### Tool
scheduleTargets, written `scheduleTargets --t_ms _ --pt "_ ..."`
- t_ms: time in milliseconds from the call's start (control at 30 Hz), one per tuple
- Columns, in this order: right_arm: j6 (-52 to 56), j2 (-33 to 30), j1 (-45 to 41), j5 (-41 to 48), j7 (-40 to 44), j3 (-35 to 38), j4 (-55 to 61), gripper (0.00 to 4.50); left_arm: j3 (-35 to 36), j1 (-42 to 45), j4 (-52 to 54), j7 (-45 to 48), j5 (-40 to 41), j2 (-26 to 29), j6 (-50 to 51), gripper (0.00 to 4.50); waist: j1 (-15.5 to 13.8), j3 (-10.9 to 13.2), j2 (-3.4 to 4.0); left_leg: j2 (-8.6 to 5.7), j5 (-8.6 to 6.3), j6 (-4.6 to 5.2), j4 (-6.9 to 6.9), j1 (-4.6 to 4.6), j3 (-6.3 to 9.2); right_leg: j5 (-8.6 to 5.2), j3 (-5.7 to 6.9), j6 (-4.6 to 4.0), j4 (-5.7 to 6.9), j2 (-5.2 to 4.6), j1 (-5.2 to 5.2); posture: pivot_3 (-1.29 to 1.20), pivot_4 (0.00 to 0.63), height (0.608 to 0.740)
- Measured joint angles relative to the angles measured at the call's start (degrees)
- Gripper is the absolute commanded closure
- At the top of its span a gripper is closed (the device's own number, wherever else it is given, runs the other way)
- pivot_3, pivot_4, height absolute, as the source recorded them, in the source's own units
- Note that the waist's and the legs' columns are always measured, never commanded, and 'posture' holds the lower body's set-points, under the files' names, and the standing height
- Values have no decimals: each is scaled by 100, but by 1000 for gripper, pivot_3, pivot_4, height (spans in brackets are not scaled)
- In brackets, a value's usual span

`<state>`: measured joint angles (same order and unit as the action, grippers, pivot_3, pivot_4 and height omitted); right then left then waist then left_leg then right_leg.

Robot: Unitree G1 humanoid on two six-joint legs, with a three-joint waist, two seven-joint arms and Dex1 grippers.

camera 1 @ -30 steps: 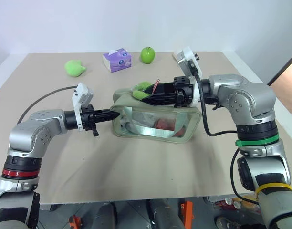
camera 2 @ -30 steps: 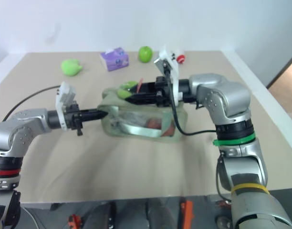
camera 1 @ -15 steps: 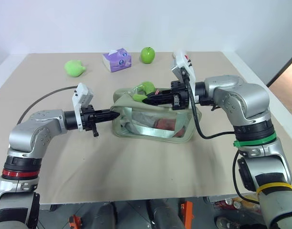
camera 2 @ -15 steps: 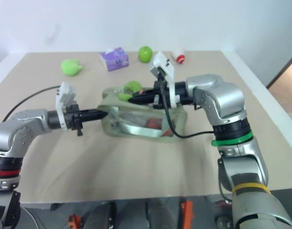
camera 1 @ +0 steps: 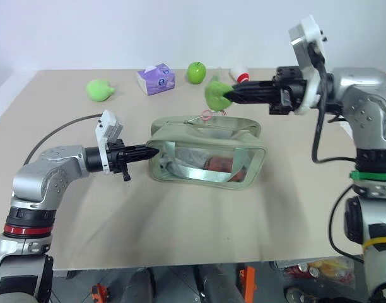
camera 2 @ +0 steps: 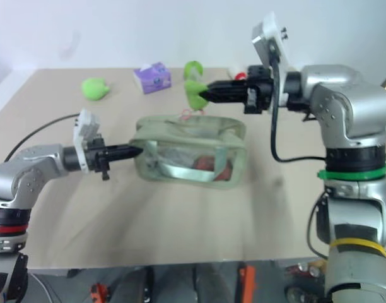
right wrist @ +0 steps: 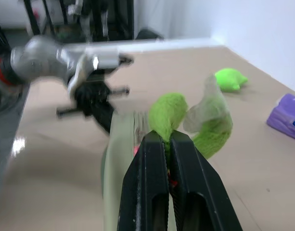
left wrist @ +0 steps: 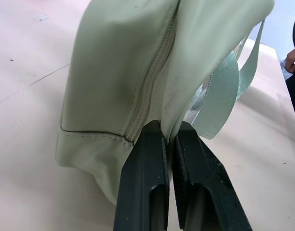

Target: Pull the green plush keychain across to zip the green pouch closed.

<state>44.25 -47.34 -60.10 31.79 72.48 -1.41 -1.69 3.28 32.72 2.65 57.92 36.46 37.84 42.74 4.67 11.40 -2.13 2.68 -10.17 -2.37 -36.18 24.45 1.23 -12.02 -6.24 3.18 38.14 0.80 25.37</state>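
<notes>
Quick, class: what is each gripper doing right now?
Left gripper: shut on the green pouch.
Right gripper: shut on the green plush keychain.

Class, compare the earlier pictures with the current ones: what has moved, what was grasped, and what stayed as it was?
The right hand closed on the green plush keychain and pulled it up and toward the robot's right, off the top of the green pouch. The left hand stayed shut on the pouch's end; pouch, tissue box and apple kept their places.
</notes>
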Motion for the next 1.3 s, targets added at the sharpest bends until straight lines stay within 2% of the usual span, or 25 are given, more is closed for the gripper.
scheduleTargets --t_ms 300,467,633,867,1033,1167,1300 --pt "-497 -802 303 -308 386 -1 181 4434 -5 -10 3 2 2 -11 -1 4500 -15 0 0 -1 0 0 -2 -5 -8 0 -2 1 0 -4 0 0 150 740" --pt "-1128 -1300 432 -732 670 -18 -35 4434 -6 -9 3 4 3 -16 -1 4500 -21 0 1 -3 0 0 -1 -5 -10 -1 -2 0 -2 -8 0 0 150 740" --pt "-2703 -2137 711 -1903 1012 -368 -750 4434 -6 -22 -2 12 3 -21 -6 4500 -23 0 0 -4 -1 -1 -1 -10 -18 -2 -4 0 -4 -11 -1 0 150 740" --pt "-4524 -2524 1216 -3170 949 -819 -1409 4434 -9 -42 1 14 16 -30 -10 4500 -10 2 5 -3 0 -1 -1 -19 -26 0 -9 1 -2 -13 -3 0 150 740" --pt "-4729 -2338 2090 -3439 570 -915 -1078 4434 -9 -58 17 9 36 -32 -2 4500 -13 2 6 -4 0 -1 -1 -19 -25 1 -11 4 -1 -13 -5 0 150 740" --pt "-4691 -1753 2526 -3843 -30 -1053 -715 4434 -4 -66 15 -12 64 -31 21 4500 -6 0 7 -2 0 -1 -7 -25 -20 5 -10 6 5 -7 -9 0 150 740" --pt "-4665 -894 2702 -4386 -808 -1396 -712 4434 -4 -68 18 -30 89 -31 78 4500 -2 0 8 -4 5 -5 -15 -24 -22 16 -14 10 5 -7 -10 0 150 740"
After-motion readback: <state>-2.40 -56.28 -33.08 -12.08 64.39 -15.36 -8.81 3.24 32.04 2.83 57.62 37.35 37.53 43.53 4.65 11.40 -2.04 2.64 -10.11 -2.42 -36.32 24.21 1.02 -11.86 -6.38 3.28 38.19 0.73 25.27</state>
